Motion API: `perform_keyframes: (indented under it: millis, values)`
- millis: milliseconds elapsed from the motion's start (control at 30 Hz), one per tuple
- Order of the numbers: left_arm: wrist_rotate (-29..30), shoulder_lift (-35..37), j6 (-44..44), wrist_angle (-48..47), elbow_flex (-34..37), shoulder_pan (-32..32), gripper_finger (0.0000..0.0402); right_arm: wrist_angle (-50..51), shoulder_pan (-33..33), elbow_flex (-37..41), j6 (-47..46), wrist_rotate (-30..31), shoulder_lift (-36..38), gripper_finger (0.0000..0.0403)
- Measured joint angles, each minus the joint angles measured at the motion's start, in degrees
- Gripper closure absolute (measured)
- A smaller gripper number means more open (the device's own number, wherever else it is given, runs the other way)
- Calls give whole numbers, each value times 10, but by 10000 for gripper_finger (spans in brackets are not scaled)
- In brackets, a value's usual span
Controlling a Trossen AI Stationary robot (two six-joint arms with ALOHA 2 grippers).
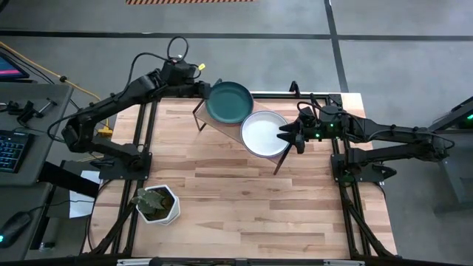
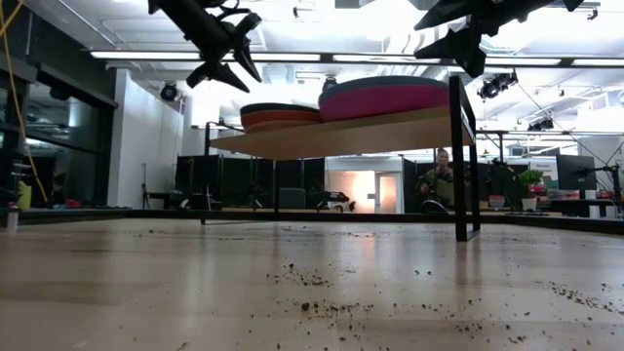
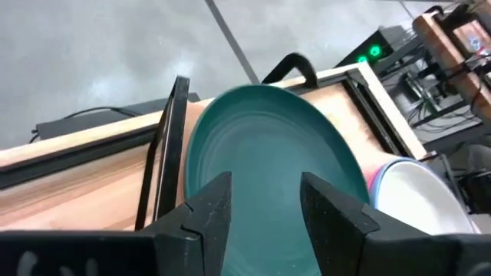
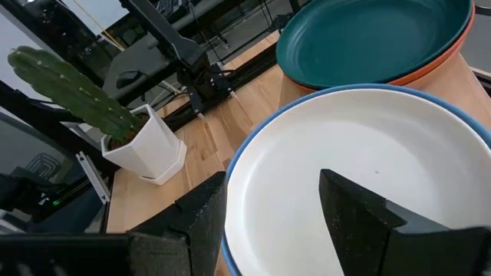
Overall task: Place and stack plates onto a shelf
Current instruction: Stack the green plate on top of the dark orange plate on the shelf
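Note:
The shelf (image 2: pixel 341 136) stands on thin black legs toward the table's far edge and carries two stacks of plates. The dark green plate (image 1: pixel 229 102) tops the left stack, over peach and red plates (image 2: pixel 280 117). The white plate (image 1: pixel 264 133) tops the right stack, over a blue rim (image 4: pixel 238 153) and the magenta plate (image 2: pixel 385 97). My left gripper (image 3: pixel 265 188) is open and hovers over the green plate's (image 3: pixel 268 153) left rim. My right gripper (image 4: pixel 272 184) is open and hovers over the white plate's (image 4: pixel 345 138) right rim. Neither touches a plate.
A white hexagonal pot with a cactus (image 1: pixel 157 205) stands near the table's near left corner. The wooden tabletop (image 1: pixel 251 199) lies bare in front of the shelf, with dark crumbs (image 2: pixel 322 292) scattered on it. A person (image 2: pixel 441 175) sits far off in the room.

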State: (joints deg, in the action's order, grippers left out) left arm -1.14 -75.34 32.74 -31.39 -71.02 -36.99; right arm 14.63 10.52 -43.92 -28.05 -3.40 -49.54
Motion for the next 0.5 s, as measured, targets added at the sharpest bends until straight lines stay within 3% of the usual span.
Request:
perform_keyframes:
  millis: [200,400,500]
  values:
    - [8,0,-8,-10,0,6,257,0,0,0,0,0,0,213]
    - [60,6,-58,16,0,35,258,2,0,0,0,0,0,213]
    - [111,5,-82,31,9,61,277,2,0,0,0,0,0,213]
